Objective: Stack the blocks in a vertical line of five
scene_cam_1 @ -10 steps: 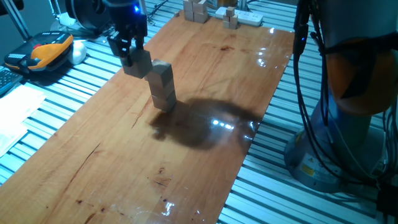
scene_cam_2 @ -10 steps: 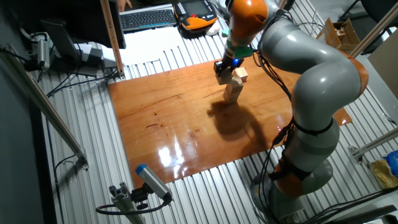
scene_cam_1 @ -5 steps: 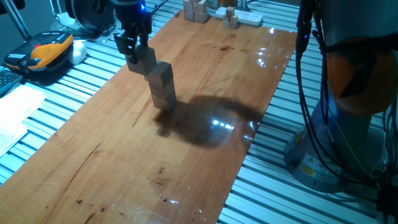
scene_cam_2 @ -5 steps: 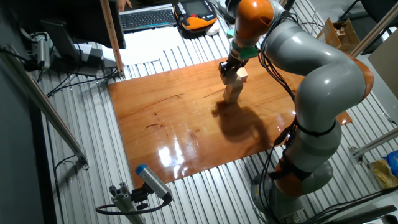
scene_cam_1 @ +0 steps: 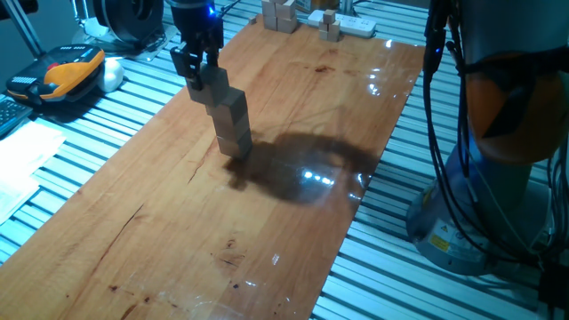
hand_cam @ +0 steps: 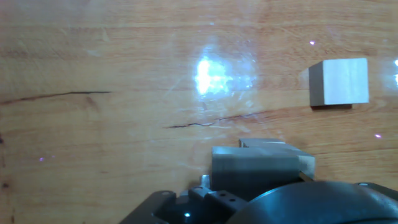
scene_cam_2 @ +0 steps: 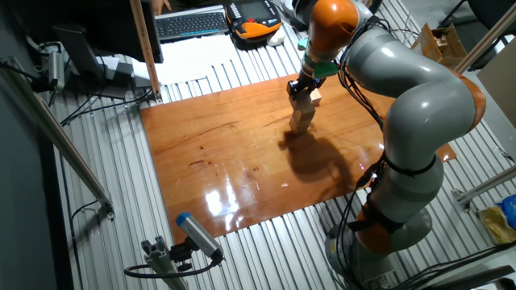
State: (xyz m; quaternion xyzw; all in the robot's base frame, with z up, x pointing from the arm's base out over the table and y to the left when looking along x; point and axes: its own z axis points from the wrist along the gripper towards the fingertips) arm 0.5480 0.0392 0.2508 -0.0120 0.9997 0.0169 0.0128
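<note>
Landmark: the stack (scene_cam_1: pixel 234 124) of pale wooden cubes standing on the table (scene_cam_1: pixel 293 196); all positions below are given relative to it.
Stack state: it appears three cubes high in one fixed view, so judged short of five; exact count uncertain.
Gripper (scene_cam_1: pixel 197 69): fingers closed on the held block (scene_cam_1: pixel 211 87); the block sits between the fingertips.
Held block position: just above and slightly off to one side of the stack's top face; not yet centred; whether it touches the top cube cannot be told.
Key relation: the stack's top lies below and slightly sideways of the held block; a short lateral shift, then a descent, is judged necessary.
Loose block (hand_cam: pixel 339 81): flat on the table, apart from the stack; visible in the hand view.
Risk: an off-centre placement may topple the stack.
</note>
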